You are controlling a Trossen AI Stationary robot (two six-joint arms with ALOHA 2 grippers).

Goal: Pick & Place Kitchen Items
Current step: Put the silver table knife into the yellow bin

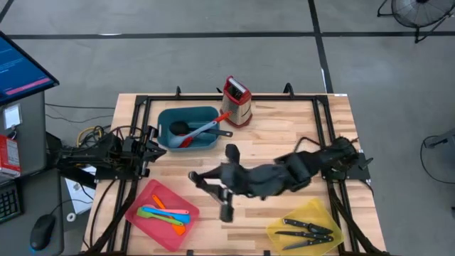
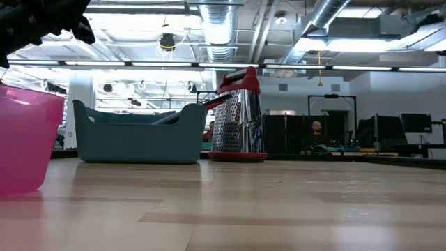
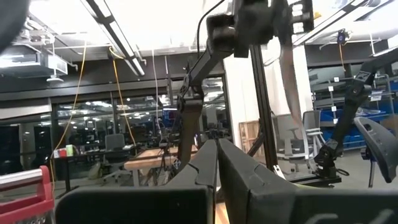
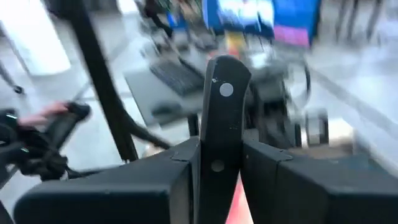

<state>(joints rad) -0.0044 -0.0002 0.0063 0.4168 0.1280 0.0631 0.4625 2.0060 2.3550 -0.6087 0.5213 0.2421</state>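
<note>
The right gripper [image 4: 217, 155] pinches a black-handled knife [image 4: 221, 106] upright above mid-table, handle end up. The yellow tray [image 1: 321, 212] of knives lies well away from it, at the table's front right. The left gripper [image 3: 217, 163], pressed together, waits beyond the red tray [image 1: 146, 201].

Teal tray [image 1: 186, 117], pink tray [image 1: 146, 199], yellow tray [image 1: 313, 213], red-topped grater [image 1: 237, 102].

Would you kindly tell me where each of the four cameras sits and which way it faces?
High: overhead, facing down; both arms, table.
Low: tabletop height, facing the teal tray and grater; an arm at top left.
Left wrist: over shut left claw, into the room.
Right wrist: right claw gripping a black handle.
High and low share the grater.
</note>
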